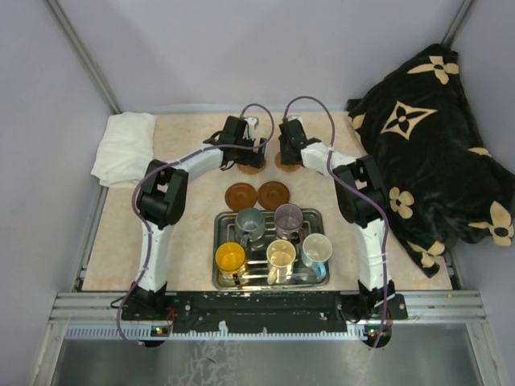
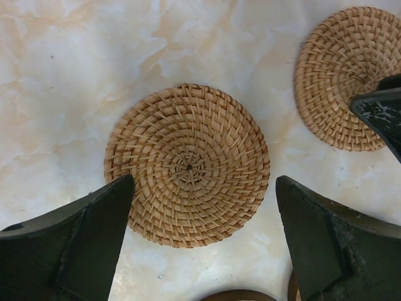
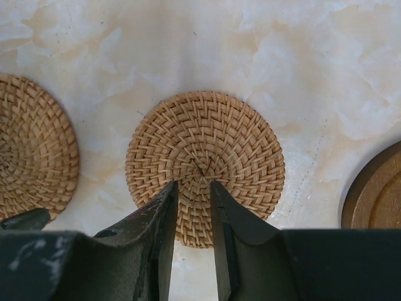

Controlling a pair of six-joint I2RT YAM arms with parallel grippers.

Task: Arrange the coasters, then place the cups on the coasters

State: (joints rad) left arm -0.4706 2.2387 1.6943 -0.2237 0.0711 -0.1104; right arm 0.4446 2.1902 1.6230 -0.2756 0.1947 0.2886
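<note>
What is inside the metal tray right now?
In the metal tray stand the grey cup, purple cup, orange-yellow cup, cream cup and light blue cup. The tray floor beneath each is hidden.

A ridged rectangular metal tray (image 1: 273,284) holding five small handled cups (image 1: 288,217) filled the near centre between the arms and blocked low passage there. Just beyond it lay two dark brown wooden discs (image 1: 241,195), then two round woven rattan coasters (image 2: 188,166). The left gripper (image 2: 203,180) and right gripper (image 3: 193,184) hung side by side over these, with little gap between. Open marble tabletop (image 1: 113,233) lay left, bounded at its far corner by a folded white cloth (image 1: 125,149). A black flower-patterned blanket (image 1: 426,153) crowded the right edge.
</note>
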